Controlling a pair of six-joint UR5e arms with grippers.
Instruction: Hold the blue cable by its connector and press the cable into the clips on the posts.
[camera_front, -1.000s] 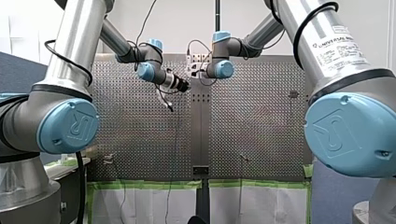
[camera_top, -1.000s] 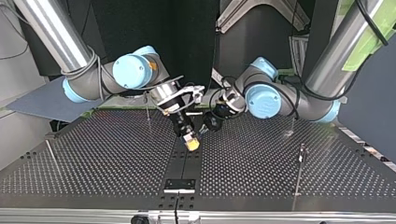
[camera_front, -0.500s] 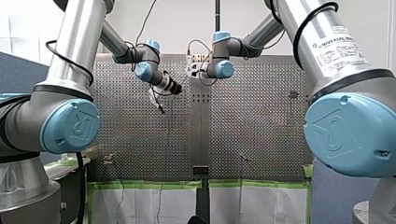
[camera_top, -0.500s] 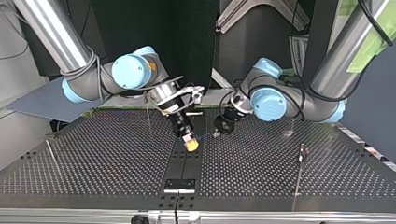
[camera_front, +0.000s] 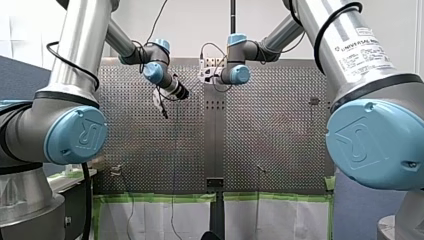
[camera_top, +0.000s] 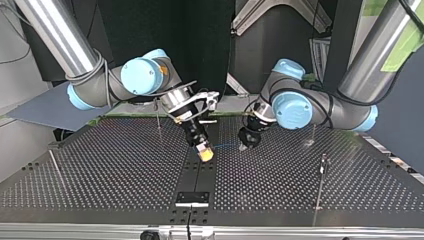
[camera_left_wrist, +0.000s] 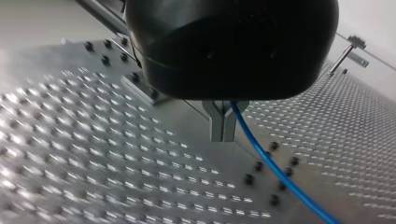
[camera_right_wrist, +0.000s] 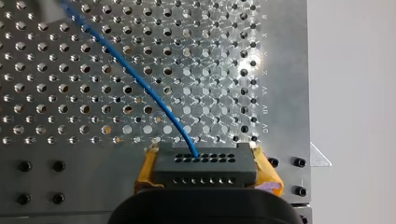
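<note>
The cable (camera_left_wrist: 275, 170) disappears behind my left gripper (camera_left_wrist: 223, 126), and the table (camera_left_wrist: 70, 163) beside it is blurred. The body of my right gripper (camera_right_wrist: 206, 169) covers the rear of the connector (camera_right_wrist: 205, 162); ahead, the cable runs out of view.

Blue cable (camera_top: 227, 146) stretched low across the counter's (camera_top: 100, 170) middle, thin posts (camera_top: 320, 185) stood near its edges, bare perforated surface lay between.

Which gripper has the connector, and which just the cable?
My right gripper, with yellow pads, clamps the black connector. My left gripper, with metal fingers, pinches only the blue cable further along.
</note>
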